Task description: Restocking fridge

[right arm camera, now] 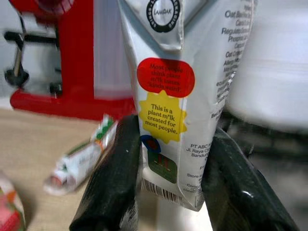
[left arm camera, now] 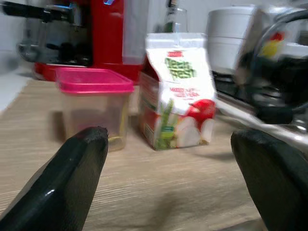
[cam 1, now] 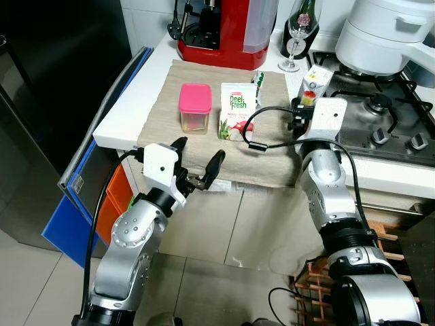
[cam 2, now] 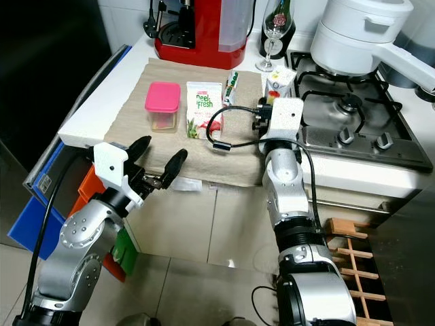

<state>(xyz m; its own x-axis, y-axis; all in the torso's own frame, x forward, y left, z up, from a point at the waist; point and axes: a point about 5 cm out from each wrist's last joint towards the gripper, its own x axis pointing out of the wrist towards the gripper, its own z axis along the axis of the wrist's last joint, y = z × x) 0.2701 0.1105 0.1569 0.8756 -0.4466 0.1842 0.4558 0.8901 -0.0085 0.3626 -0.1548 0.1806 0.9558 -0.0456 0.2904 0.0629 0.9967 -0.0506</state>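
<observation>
- Two head views: right gripper (cam 1: 304, 103) hidden behind its own white wrist block, fingers not visible from here; white plant milk carton (cam 1: 317, 80) pokes out just beyond it, at the cloth's (cam 2: 204, 163) edge beside the stove (cam 2: 360, 129). Left gripper (cam 1: 197, 163) hangs off the counter's front edge, fingers spread wide, holding nothing; pink-lidded container (cam 1: 195, 107) and Peel Fresh carton (cam 1: 238, 111) stand on the cloth ahead of it, well apart from it. Red coffee machine (cam 1: 224, 27) cut off at frame top; wine glass (cam 1: 297, 37) and white pot (cam 1: 380, 34) behind.
- Left wrist view: blurry. Both fingertips (left arm camera: 72, 178) wide apart, empty between them; pink-lidded container and Peel Fresh carton straight ahead, side by side, close.
- Right wrist view: fingers (right arm camera: 113, 178) closed against both sides of the plant milk carton, upright, white with red and yellow labels; top cut off. Small packet (right arm camera: 82, 161) lying on the cloth beyond, blurred.
</observation>
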